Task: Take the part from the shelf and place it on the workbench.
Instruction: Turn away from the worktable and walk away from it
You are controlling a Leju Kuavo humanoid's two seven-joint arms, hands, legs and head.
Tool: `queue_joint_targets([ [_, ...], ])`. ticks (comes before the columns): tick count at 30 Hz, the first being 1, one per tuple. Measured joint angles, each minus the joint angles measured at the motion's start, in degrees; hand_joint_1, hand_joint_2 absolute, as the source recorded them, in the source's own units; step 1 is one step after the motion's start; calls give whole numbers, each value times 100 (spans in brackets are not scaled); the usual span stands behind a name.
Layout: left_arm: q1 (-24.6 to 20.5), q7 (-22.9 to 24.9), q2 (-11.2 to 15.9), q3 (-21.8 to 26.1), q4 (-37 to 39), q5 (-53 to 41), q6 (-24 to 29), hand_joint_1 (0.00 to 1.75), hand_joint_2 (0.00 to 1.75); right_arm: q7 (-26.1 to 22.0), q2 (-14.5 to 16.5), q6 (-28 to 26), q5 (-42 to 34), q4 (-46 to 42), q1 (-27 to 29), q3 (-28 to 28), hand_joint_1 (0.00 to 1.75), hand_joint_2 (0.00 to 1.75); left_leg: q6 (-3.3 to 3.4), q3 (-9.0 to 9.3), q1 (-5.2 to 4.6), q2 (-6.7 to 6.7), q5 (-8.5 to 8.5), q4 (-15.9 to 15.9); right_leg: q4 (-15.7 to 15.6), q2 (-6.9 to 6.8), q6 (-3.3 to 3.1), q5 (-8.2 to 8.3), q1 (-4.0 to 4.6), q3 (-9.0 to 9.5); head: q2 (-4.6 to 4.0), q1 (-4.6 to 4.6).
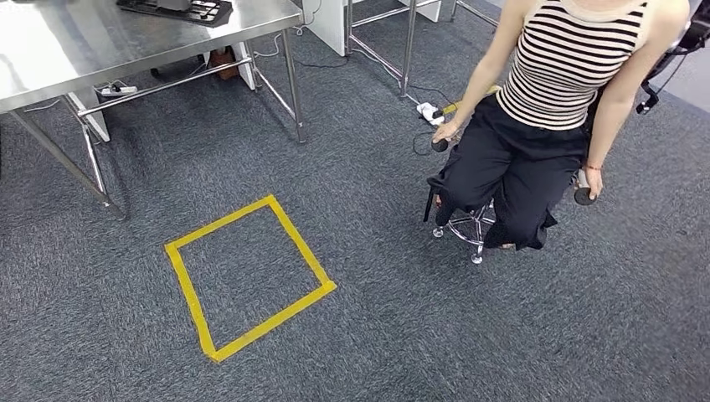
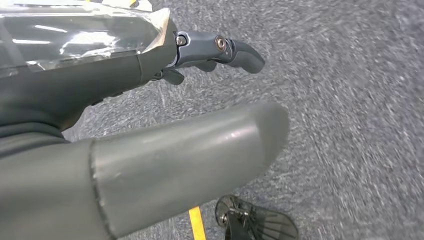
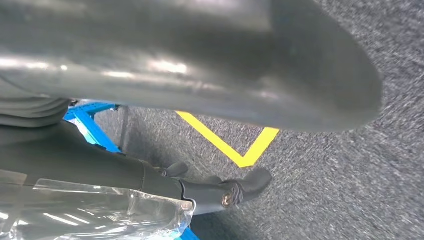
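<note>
From my head, I look down on grey carpet, a yellow taped square, a steel workbench and a seated person; no shelf or part is before me. At my left wrist, my left hand hangs spread, holding nothing. At my right wrist, my right hand hangs likewise, beside a blue frame. How the part will handle, I cannot tell.
</note>
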Motion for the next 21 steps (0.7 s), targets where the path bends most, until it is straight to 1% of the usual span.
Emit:
queue_joint_targets([
  [1,-9,3,-4,-1,0,-3,1,0,0,7,2,1,5,6,15,0,0,0,-42,10,17,2,-14,8,-1,59,-52,14,-6,2,0,-6],
  [2,-15,6,-8,-1,0,-5,1,0,0,10,2,1,9,11,25,0,0,0,-81,-3,36,-86,-74,63,-6,118,-95,33,-15,5,0,-14],
  [3,-16,7,-11,-1,0,-7,2,0,0,11,3,1,11,14,31,0,0,0,-114,-58,54,-226,-200,209,-14,180,-136,55,-26,9,0,-32],
  [4,-10,10,-11,-2,1,-11,2,0,0,12,9,3,22,15,31,2,0,0,-140,-169,69,-397,-387,471,-19,240,-170,76,-34,9,0,-53],
  [5,1,16,-12,-3,3,-17,3,0,0,13,15,7,37,15,31,6,0,0,-150,-332,73,-539,-602,833,-16,302,-191,88,-20,-10,0,-77],
  [6,16,24,-12,-3,5,-26,3,0,0,15,21,12,57,15,33,15,0,0,-153,-514,75,-606,-784,1213,-14,370,-206,97,-4,-25,0,-90],
  [7,34,37,-11,-4,8,-38,3,0,0,16,26,21,84,16,40,30,0,0,-150,-662,74,-634,-879,1504,-10,441,-217,104,12,-37,0,-96],
  [8,49,56,-11,-4,10,-49,3,0,0,18,26,37,113,16,51,49,0,0,-140,-734,74,-645,-861,1623,-5,516,-224,109,26,-44,0,-99],
  [9,60,86,-10,-4,11,-69,4,0,0,23,26,65,151,17,61,74,0,0,-122,-698,74,-661,-725,1513,2,593,-228,112,35,-45,0,-99],
  [10,67,136,-11,-7,13,-97,5,0,0,40,26,117,198,18,69,103,0,0,-96,-567,74,-704,-514,1217,11,670,-230,114,40,-45,0,-99],
  [11,70,227,-11,-17,15,-148,-3,0,0,81,28,212,256,19,70,135,0,0,-61,-387,74,-826,-308,831,22,742,-228,115,40,-46,0,-102],
  [12,71,378,-10,-47,19,-240,-38,0,0,154,31,366,335,19,64,179,0,0,-29,-223,76,-950,-164,479,39,810,-219,114,54,-57,0,-101],
  [13,71,579,-10,-99,24,-371,-109,0,0,250,33,566,434,19,57,235,0,0,-3,-115,71,-1046,-92,248,51,872,-200,120,57,-77,0,-102],
  [14,71,807,-9,-175,29,-529,-202,0,0,352,34,782,547,20,54,305,0,0,21,-69,59,-1099,-85,140,57,928,-170,129,55,-101,0,-103],
  [16,71,1193,-10,-362,35,-794,-421,0,0,519,32,1112,762,26,63,466,0,0,70,-64,41,-990,-67,103,52,1030,-90,158,34,-163,0,-103],
  [17,69,1344,-11,-451,37,-860,-546,0,0,586,31,1215,864,29,71,549,0,0,104,-56,43,-925,-39,71,86,984,-66,147,27,-202,0,-99],
  [18,69,1474,-13,-523,38,-892,-645,0,0,652,31,1285,968,33,75,634,0,0,141,-48,51,-853,-10,38,211,872,-60,75,27,-282,0,-85],
  [19,73,1589,-18,-579,39,-918,-715,0,0,714,31,1338,1085,36,75,723,0,0,170,-45,59,-774,13,7,453,726,-72,-57,29,-403,0,-64],
  [20,79,1685,-22,-625,39,-944,-747,0,0,771,32,1370,1212,36,73,819,0,0,186,-49,51,-692,20,0,811,569,-89,-238,27,-580,0,-44],
  [21,91,1746,-27,-661,39,-987,-736,0,0,820,35,1375,1335,37,71,914,0,0,197,-60,44,-606,20,1,1214,484,-97,-422,20,-773,0,-26],
])
